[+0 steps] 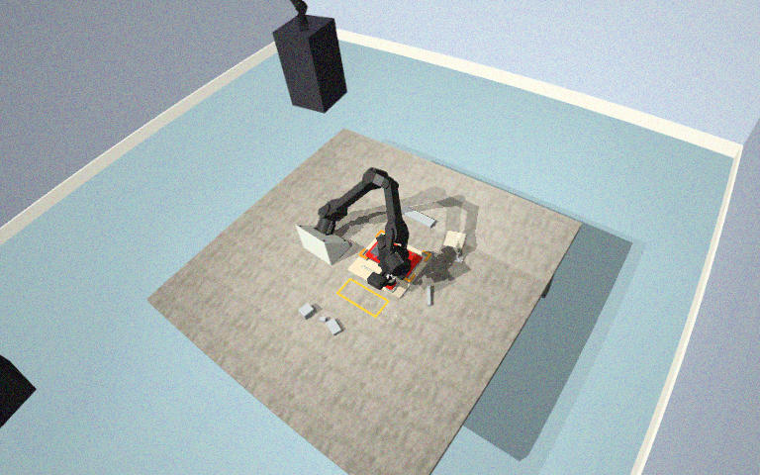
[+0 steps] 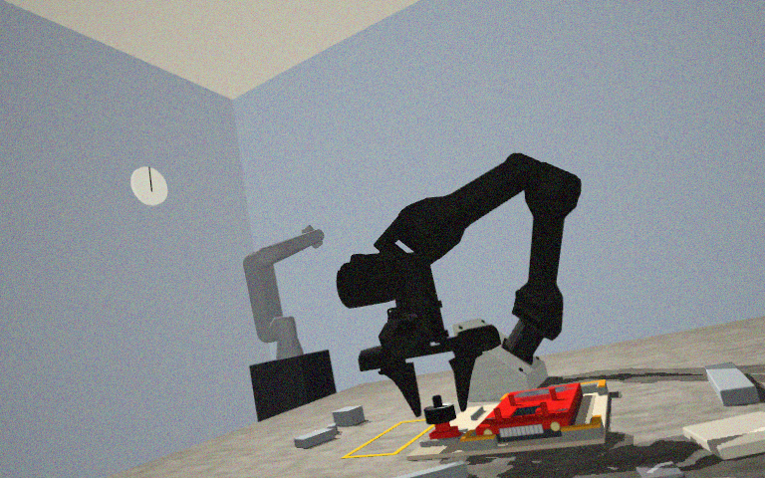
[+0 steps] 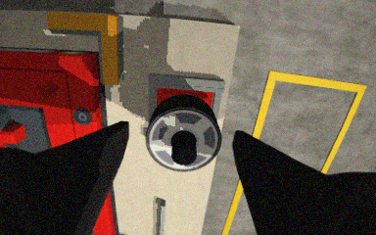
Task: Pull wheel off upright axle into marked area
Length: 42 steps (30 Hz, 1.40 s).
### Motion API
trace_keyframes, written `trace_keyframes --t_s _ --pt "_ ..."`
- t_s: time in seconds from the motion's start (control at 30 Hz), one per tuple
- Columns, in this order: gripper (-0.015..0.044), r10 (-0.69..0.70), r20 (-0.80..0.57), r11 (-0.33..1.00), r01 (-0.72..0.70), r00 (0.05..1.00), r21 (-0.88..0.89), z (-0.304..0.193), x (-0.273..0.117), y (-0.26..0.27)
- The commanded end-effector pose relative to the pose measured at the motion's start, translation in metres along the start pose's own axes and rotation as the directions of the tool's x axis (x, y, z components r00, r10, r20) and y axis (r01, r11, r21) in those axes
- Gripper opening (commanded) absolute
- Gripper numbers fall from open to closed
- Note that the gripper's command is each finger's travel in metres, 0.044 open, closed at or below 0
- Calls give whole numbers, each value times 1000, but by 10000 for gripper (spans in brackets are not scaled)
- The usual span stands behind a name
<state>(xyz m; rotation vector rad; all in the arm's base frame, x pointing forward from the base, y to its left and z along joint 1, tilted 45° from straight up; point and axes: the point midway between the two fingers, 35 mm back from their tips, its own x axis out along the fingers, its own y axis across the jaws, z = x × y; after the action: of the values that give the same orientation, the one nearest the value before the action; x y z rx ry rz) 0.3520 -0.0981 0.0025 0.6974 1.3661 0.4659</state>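
Observation:
The black wheel (image 2: 439, 415) (image 3: 210, 139) with a grey spoked face sits on the upright black axle (image 2: 436, 400) (image 3: 184, 148), above a red mount (image 2: 444, 433) (image 3: 193, 92). My gripper (image 2: 439, 412) (image 3: 182, 133) is open and points down, with one finger on each side of the wheel and a gap on both sides in the wrist view. Whether the tips are level with the wheel or a little above it is hard to tell. The marked area, a yellow outline (image 1: 369, 290) (image 2: 370, 455) (image 3: 318, 82), lies beside the board on the table.
The red panel (image 1: 415, 260) (image 2: 568, 402) (image 3: 29, 78) with orange corner brackets stands on the cream board (image 1: 358, 269) (image 3: 206, 49) beside the wheel. A slot (image 3: 159, 212) shows in the board. Grey blocks (image 1: 306, 310) (image 1: 332, 327) (image 2: 348, 415) lie beyond the yellow outline.

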Motion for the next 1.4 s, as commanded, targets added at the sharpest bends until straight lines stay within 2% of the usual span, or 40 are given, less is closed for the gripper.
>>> trace_keyframes --t_s 0.0,0.07,0.37,0.57,1.37 --pt "274 0 0 1000 0 1000 0 0 0 0" --pt "221 0 0 1000 0 1000 0 0 0 0" --pt "161 0 0 1000 0 1000 0 0 0 0" --pt "4 0 0 1000 0 1000 0 0 -1 0" --pt "0 0 2 1000 0 1000 3 0 -9 0"
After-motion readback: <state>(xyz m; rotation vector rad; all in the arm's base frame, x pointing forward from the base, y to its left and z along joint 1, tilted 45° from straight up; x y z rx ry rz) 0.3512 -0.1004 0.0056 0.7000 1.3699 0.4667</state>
